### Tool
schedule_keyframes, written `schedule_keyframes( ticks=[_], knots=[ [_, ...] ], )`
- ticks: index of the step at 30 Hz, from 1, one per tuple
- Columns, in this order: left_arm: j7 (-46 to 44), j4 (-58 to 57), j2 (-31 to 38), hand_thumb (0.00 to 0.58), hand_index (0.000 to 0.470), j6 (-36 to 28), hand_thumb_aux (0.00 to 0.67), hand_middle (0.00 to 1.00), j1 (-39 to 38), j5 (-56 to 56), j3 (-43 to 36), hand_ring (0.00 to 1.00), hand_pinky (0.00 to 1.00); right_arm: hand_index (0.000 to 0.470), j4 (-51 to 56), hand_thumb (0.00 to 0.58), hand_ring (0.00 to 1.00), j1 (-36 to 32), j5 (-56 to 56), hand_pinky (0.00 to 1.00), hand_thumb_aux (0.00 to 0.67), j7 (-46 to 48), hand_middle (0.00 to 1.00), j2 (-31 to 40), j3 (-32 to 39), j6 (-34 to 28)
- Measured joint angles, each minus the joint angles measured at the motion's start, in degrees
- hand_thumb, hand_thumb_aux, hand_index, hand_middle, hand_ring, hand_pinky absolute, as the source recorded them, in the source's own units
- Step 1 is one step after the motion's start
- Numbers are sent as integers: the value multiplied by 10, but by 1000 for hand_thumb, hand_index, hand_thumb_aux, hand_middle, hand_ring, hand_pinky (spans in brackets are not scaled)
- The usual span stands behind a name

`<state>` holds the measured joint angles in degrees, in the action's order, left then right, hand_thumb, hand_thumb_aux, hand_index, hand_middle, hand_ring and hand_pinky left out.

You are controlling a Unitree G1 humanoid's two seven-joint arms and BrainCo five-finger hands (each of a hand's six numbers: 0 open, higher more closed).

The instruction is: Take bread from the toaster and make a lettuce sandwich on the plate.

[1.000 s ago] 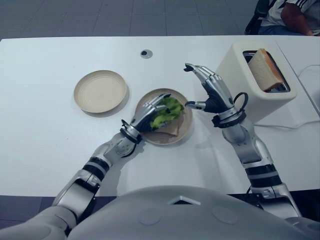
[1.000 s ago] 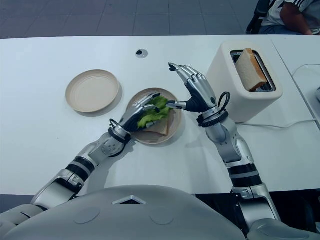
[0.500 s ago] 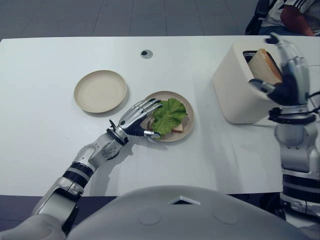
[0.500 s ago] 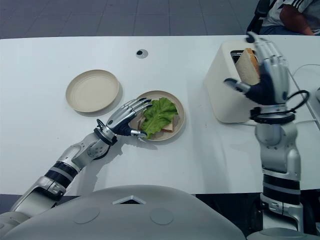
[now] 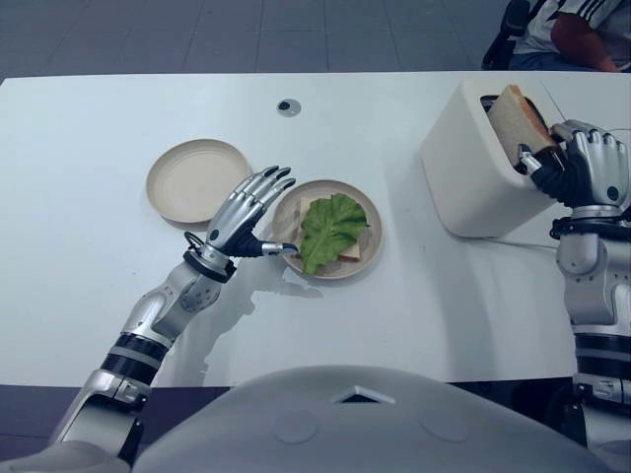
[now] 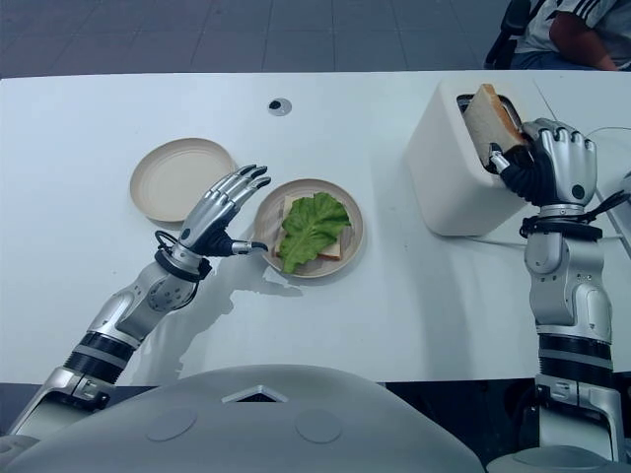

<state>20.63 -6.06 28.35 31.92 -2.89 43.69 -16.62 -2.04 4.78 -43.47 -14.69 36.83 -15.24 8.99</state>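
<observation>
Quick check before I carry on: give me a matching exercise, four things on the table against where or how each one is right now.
Things
1. lettuce leaf
2. toast slice
3. left hand
4. spare plate

States
A. bare, to the robot's left of the sandwich plate
B. standing in the toaster, right hand closed on it
C. open, fingers spread, beside the sandwich plate
D. lying over the bread on the sandwich plate

Pairs: 1-D, 2-B, 3-C, 4-A.

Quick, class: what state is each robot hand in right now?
Left hand: open, holding nothing.
Right hand: closed on the bread slice in the toaster.
</observation>
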Motion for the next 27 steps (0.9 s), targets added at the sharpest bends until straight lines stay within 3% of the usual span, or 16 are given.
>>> schedule_keyframes(
  ticks=[5, 8, 10, 13, 18, 23, 24, 27],
  knots=[
    [12, 13, -1, 0, 0, -2, 0, 0, -14, -3, 29, 0, 0, 470, -124, 580, 1000, 1, 10, 1000, 670, -127, 1000, -20, -76, 52],
    [28, 28, -1, 0, 0, 0, 0, 0, -20, -12, 57, 0, 0, 470, -182, 580, 1000, -18, 47, 1000, 670, -152, 1000, -42, -48, 127],
    [43, 45, -3, 0, 0, 15, 0, 0, -24, -13, 64, 0, 0, 470, -179, 580, 1000, -36, 160, 1000, 670, -80, 1000, -75, 40, 156],
    [68, 80, -6, 0, 0, 33, 0, 0, -28, -16, 83, 0, 0, 470, -140, 580, 1000, -64, 328, 1000, 670, 61, 1000, -124, 149, 143],
    [111, 148, -15, 0, 0, 66, 0, 0, -47, -22, 138, 0, 0, 470, -35, 580, 1000, -79, 543, 1000, 670, 331, 1000, -159, 262, 21],
    [89, 152, -15, 9, 4, 86, 5, 0, -56, 37, 107, 0, 0, 470, 73, 580, 1000, -86, 544, 1000, 670, 423, 1000, -167, 288, -26],
    [79, 145, -14, 53, 22, 90, 32, 0, -53, 52, 92, 0, 0, 470, 87, 580, 1000, -89, 532, 1000, 670, 428, 1000, -167, 289, -24],
    [39, 107, -6, 112, 48, 97, 68, 0, -38, 94, 38, 0, 0, 470, 121, 580, 1000, -93, 484, 1000, 670, 430, 1000, -164, 296, -7]
  ],
)
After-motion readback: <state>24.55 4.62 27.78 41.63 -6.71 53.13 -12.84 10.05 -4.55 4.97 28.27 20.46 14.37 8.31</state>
